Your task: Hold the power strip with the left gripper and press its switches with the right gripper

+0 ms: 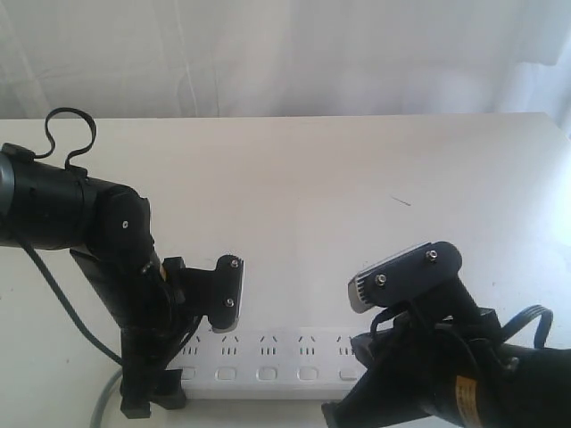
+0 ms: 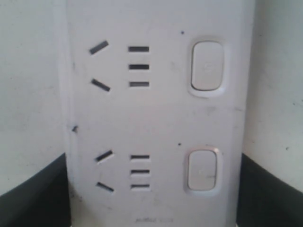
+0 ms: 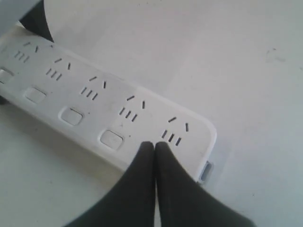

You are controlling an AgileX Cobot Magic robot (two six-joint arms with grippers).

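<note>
The white power strip [image 1: 268,357] lies along the table's near edge, its grey cord [image 1: 107,397] leaving the left end. My left gripper [image 2: 152,194] straddles that end, a black finger [image 2: 33,198] pressed against each long side, with two switches [image 2: 207,66] ahead of it. My right gripper [image 3: 154,145] is shut, its joined tips hovering above the strip's other end beside the last socket group [image 3: 174,130]. Several switches [image 3: 111,138] run in a row away from the tips. The one at the end is hidden beneath them. The right arm [image 1: 406,272] covers the strip's right end.
The white table [image 1: 312,196] stretches behind the strip to a white curtain [image 1: 285,53]. A small dark mark [image 1: 400,201] sits at the right middle. The left arm [image 1: 80,214] with its looping cable occupies the left side.
</note>
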